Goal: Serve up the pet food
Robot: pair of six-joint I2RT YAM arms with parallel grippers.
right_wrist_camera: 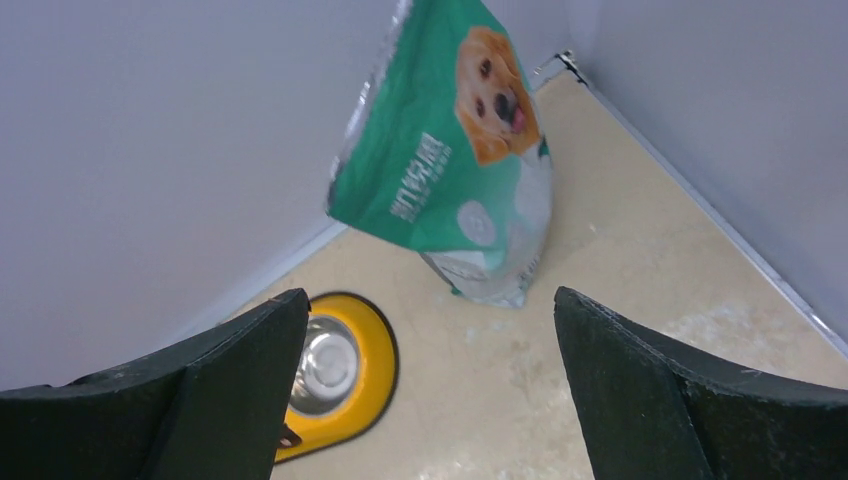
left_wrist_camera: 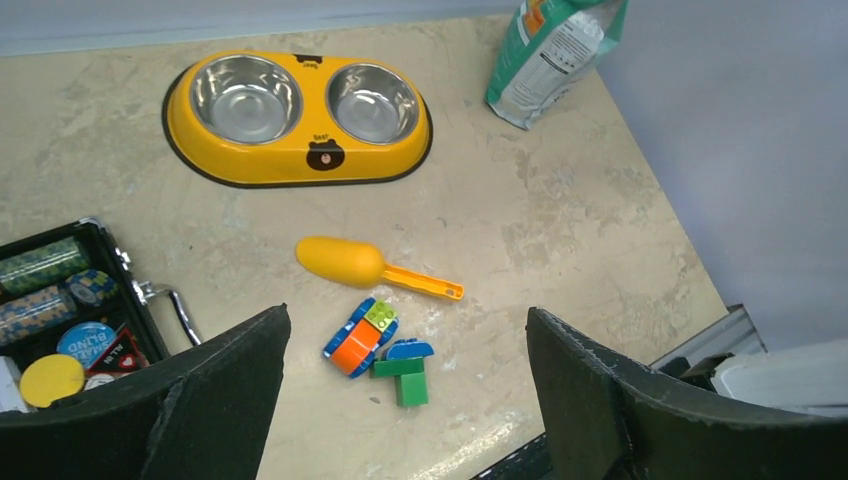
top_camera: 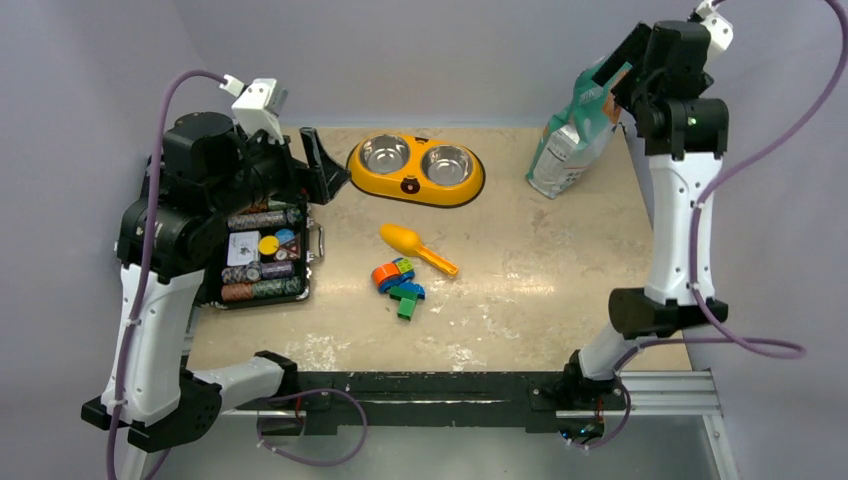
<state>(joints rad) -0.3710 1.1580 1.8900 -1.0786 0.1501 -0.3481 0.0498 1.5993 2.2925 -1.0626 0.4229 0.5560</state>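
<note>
No kibble shows; both steel bowls of the yellow double dish point(top_camera: 415, 192) are empty. The teal-green and white bag point(top_camera: 572, 135) with a golden dog stands at the back right, also in the right wrist view point(right_wrist_camera: 440, 170) and the left wrist view point(left_wrist_camera: 550, 55). My right gripper point(top_camera: 618, 62) is open and empty, raised by the bag's top, with the bag ahead of its fingers point(right_wrist_camera: 430, 390). My left gripper point(top_camera: 322, 165) is open and empty, high at the dish's left point(left_wrist_camera: 405, 400). A yellow scoop point(top_camera: 414, 245) lies mid-table point(left_wrist_camera: 345, 262).
Colourful toy blocks point(top_camera: 398, 285) lie just in front of the scoop point(left_wrist_camera: 380, 348). An open black case point(top_camera: 262, 258) of poker chips sits at the left under my left arm point(left_wrist_camera: 60, 320). Grey walls close the back and right sides.
</note>
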